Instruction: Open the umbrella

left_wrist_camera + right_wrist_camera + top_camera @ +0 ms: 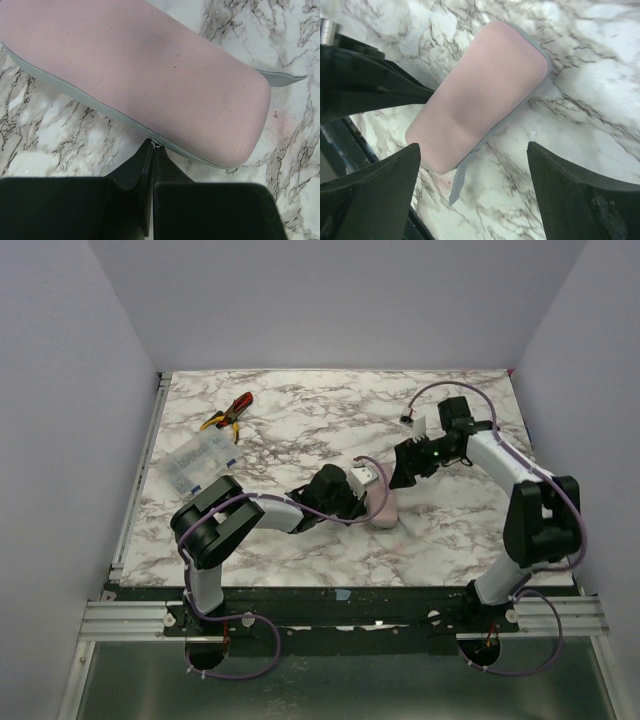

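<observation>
The umbrella [383, 508] lies folded on the marble table, a pale pink-lavender bundle [150, 75] with a grey seam along its edge. My left gripper [152, 142] is shut, its tips pinching a small metal ring [156, 144] on that seam. In the top view the left gripper [368, 498] reaches the umbrella from the left. My right gripper [474, 146] hangs open near the umbrella [480, 95], where a loose grey strap [457, 182] trails onto the table; nothing is between its fingers. From above, the right gripper [402, 472] sits just to the right of the umbrella, beside its long side.
Red-and-yellow pliers [228, 412] lie at the back left. A clear plastic box [197, 462] sits near the left edge, beside the left arm's elbow. Grey walls close in the table on three sides.
</observation>
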Motion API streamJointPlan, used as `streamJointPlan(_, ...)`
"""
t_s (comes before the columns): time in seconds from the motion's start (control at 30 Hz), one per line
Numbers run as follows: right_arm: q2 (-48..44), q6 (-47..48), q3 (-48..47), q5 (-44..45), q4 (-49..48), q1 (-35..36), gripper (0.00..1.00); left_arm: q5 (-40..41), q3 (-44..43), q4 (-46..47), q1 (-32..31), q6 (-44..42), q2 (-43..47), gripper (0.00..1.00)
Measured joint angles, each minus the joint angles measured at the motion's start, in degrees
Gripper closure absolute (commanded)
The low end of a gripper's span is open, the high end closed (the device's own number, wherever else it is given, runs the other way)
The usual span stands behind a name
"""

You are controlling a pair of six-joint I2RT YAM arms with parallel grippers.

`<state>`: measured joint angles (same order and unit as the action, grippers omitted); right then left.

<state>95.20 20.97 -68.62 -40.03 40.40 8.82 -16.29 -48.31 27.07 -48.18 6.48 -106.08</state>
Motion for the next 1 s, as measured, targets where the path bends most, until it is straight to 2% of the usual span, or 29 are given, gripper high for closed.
streamJointPlan(0.17, -15.76, -3.28, 8.83, 1.31, -5.11, -0.5, 0.01, -0.09, 0.0, 0.37, -0.28, 3.02, 0.0, 1.0)
streamJointPlan(0.3, -22.08, -7.58, 17.14, 3.45, -9.64, 0.96, 0.01, -0.72, -0.04, 0.61, -0.44, 5.16, -0.02, 1.0)
streamJointPlan(0.4, -21.55, -10.62, 19.98, 6.34, -11.32, 3.02, 0.0, -1.2, -0.52, 0.59, -0.68, 6.56, -0.28, 1.0)
streamJointPlan(0.63, -13.33, -15.32, 19.19, 10.8, -14.01, 7.65, 0.01, -1.53, -1.9, 0.55, -1.99, 8.33, -1.42, 1.0)
streamJointPlan(0.77, -9.84, -18.14, 18.43, 13.25, -14.1, 7.74, 0.11, -1.55, -1.92, 0.28, -2.08, 9.01, -1.84, 1.0)
streamJointPlan(0.87, -7.87, -19.41, 17.79, 13.88, -14.25, 7.74, 0.32, -1.55, -1.92, 0.5, -2.16, 9.05, -1.84, 1.0)
streamJointPlan(1.0, -6.16, -19.98, 16.26, 13.94, -13.66, 7.89, 0.48, -1.53, -1.92, 0.52, -1.99, 9.29, -1.84, 1.0)
